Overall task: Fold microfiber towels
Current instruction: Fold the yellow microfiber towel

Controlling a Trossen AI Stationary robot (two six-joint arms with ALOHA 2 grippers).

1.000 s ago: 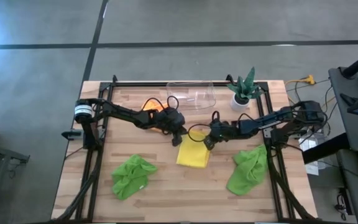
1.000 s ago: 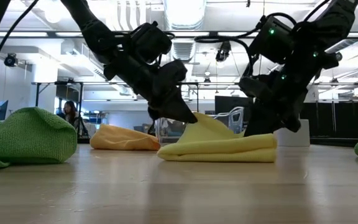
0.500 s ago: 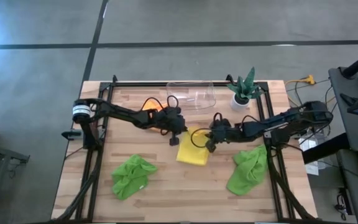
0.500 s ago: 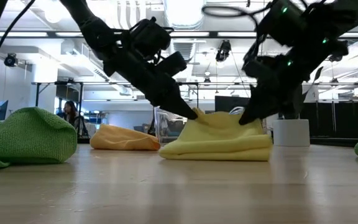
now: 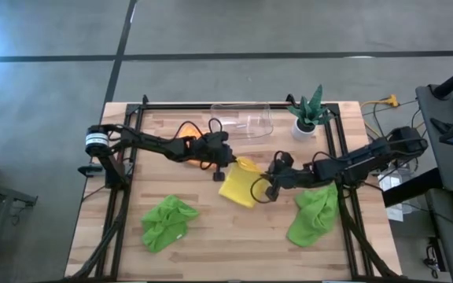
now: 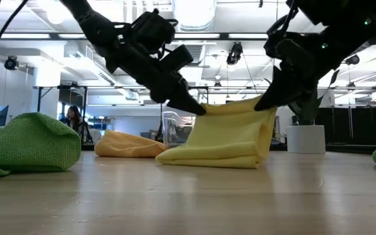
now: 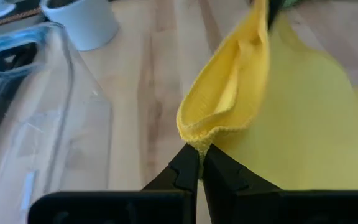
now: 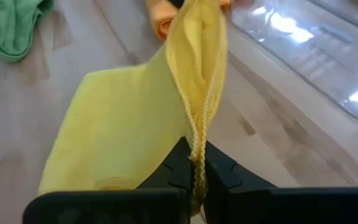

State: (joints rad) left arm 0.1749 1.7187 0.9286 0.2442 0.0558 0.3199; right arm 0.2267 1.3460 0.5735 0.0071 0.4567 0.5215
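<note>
A yellow towel (image 5: 239, 184) hangs between my two grippers at the table's middle, its lower fold (image 6: 204, 158) resting on the wood. My left gripper (image 5: 231, 162) is shut on its far left corner. My right gripper (image 5: 269, 186) is shut on its right corner. An orange towel (image 5: 194, 135) lies crumpled under my left arm. Two green towels lie crumpled near the front, one on the left (image 5: 167, 222) and one on the right (image 5: 314, 214). My left gripper pinches a top corner of the yellow towel (image 7: 199, 142) between its fingertips, where two hemmed layers meet. The fingers slant down from the table's left. The corner is lifted and the cloth sags below it. My right gripper pinches the towel's other raised corner (image 8: 197, 144) between its fingertips, two hemmed edges running together into them. The fingers slant down from the table's right. The top edge (image 6: 230, 107) spans the two grippers; the cloth hangs down to the table.
A clear plastic container (image 5: 242, 119) lies at the far middle, just beyond the yellow towel. A spiky green plant in a white pot (image 5: 307, 112) stands at the far right. Black frame rails (image 5: 120, 196) run along both sides of the table.
Both grippers have risen and rolled at the wrist, each staying shut on its corner. The towel's upper layers have come up off the pile and spread between the grippers, while the lower fold stays on the table.
</note>
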